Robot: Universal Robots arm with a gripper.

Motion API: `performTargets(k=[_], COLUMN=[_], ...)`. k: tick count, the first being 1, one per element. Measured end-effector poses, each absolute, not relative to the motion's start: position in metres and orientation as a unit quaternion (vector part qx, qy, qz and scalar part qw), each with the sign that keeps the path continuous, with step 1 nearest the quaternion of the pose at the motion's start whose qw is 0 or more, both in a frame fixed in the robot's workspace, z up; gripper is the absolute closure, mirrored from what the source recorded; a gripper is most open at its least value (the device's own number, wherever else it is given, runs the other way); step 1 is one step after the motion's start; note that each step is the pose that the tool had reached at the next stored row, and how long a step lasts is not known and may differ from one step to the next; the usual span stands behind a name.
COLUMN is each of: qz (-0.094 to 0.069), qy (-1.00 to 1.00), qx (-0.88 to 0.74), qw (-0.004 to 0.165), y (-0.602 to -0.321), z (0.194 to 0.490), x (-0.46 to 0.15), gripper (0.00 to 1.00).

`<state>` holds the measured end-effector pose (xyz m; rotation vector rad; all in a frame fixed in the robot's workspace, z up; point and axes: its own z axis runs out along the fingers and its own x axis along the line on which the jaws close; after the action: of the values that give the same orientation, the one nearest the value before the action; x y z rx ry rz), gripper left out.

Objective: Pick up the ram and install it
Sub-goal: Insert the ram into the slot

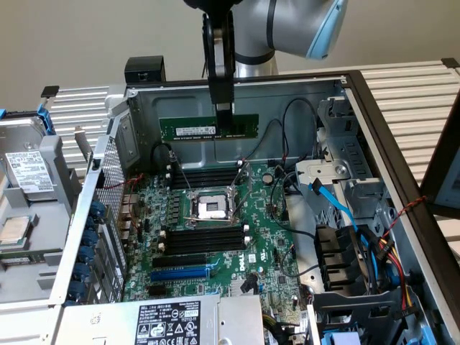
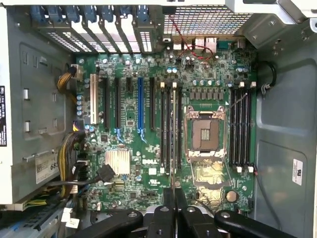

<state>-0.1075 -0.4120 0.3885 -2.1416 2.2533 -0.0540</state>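
While the ram (image 1: 194, 128) is held aloft in the upper centre of the exterior view, the step in hand is the carry toward the board; pick-up looks complete and seating has not begun. The fingers (image 1: 223, 86) are clenched on the stick just right of its middle in that frame, with the label side facing the camera and the long edge level. The stick hangs inside the open case (image 1: 374, 108), in front of its far wall and well clear of the motherboard (image 1: 266, 251).

Two banks of black memory slots flank the CPU socket (image 1: 213, 208): the upper bank (image 1: 205, 176) and the lower bank (image 1: 203, 237). All appear empty. The stick lies roughly parallel to both banks, nearer the upper one.

In the wrist view the fingers (image 2: 167, 210) point down at the board, with the slots (image 2: 171, 129) running away from them.

Judgement: installation calls for the lower edge to be centred over one slot, notch matched to the key, end latches open, then a straight, even press. A tilted descent risks jamming one end.
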Motion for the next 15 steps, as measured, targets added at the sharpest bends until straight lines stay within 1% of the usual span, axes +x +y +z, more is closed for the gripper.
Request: performTargets(k=[15], qz=[-0.018], qy=[0.735], qx=[-0.678], qw=[0.016], y=[-0.41], z=[0.361], x=[-0.108], gripper=[0.88])
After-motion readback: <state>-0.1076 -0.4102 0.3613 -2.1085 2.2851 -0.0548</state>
